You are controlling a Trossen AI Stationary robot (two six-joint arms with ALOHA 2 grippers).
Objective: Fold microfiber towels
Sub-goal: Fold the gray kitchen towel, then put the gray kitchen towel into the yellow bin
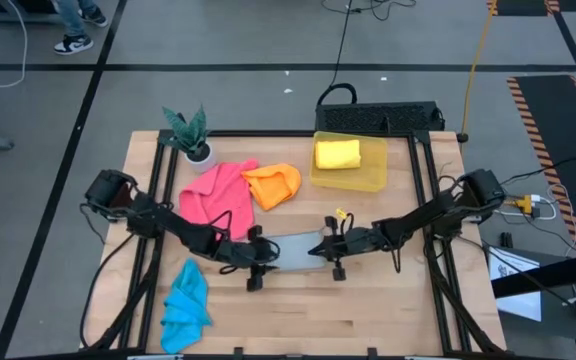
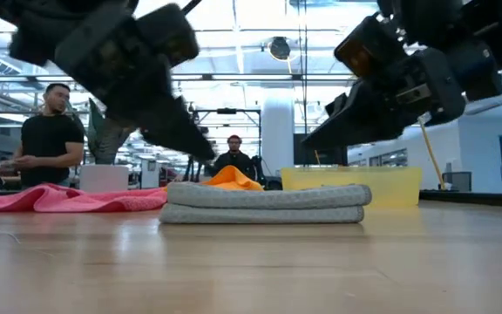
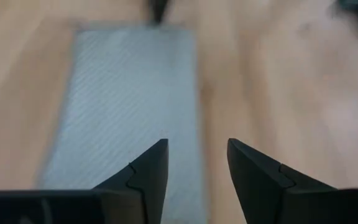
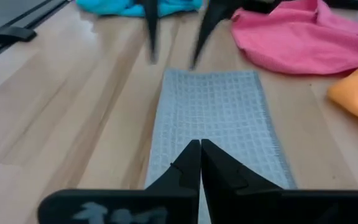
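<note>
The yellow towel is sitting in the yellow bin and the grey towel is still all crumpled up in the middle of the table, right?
Not quite. The yellow towel does sit in the yellow bin, but the grey towel is not crumpled: the low view shows it folded flat in neat layers in the middle of the table.

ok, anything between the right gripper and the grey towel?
Nothing visible. The right gripper, shut, hangs just over one end of the folded grey towel; the left gripper, open, is at the other end.

Both arms [image 1: 183,232] are dark with black cables along them. The fingers [image 3: 148,177] are black, pointed wedges
</note>
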